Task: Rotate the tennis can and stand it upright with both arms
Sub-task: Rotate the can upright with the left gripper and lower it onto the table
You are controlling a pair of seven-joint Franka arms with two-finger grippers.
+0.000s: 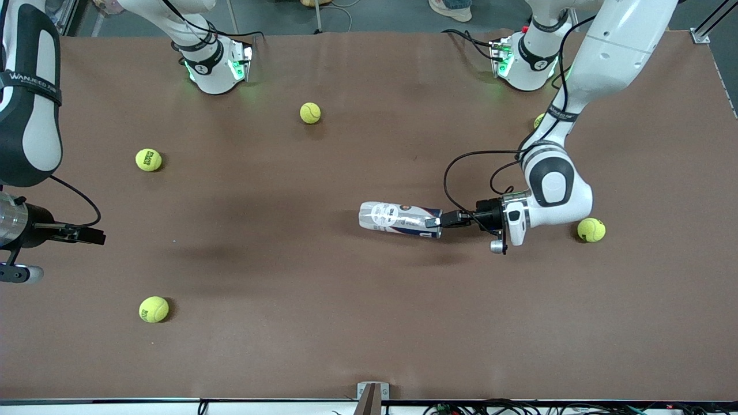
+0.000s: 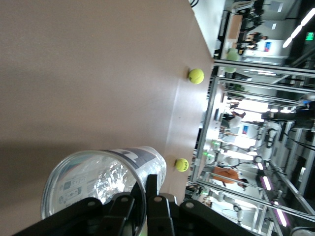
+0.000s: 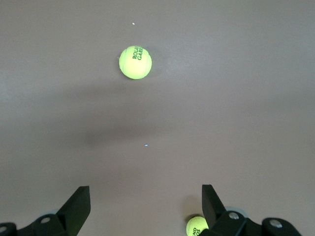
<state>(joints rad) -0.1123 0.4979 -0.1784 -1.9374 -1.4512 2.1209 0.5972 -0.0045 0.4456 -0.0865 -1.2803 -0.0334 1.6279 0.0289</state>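
The tennis can (image 1: 399, 219), a clear tube with a white, navy and red label, is held on its side above the middle of the table. My left gripper (image 1: 436, 221) is shut on the rim of its open end, one finger inside and one outside. In the left wrist view the can's mouth (image 2: 98, 182) shows with the left gripper (image 2: 146, 184) pinching its rim. My right gripper (image 1: 95, 236) is open and empty over the right arm's end of the table, well apart from the can. The right wrist view shows the right gripper (image 3: 145, 204) spread over table with two tennis balls on it.
Several yellow tennis balls lie about: one near the left gripper's wrist (image 1: 591, 229), two by the bases (image 1: 310, 113), two toward the right arm's end (image 1: 149, 159) (image 1: 154, 309). The right wrist view shows two balls (image 3: 135, 62) (image 3: 197, 226).
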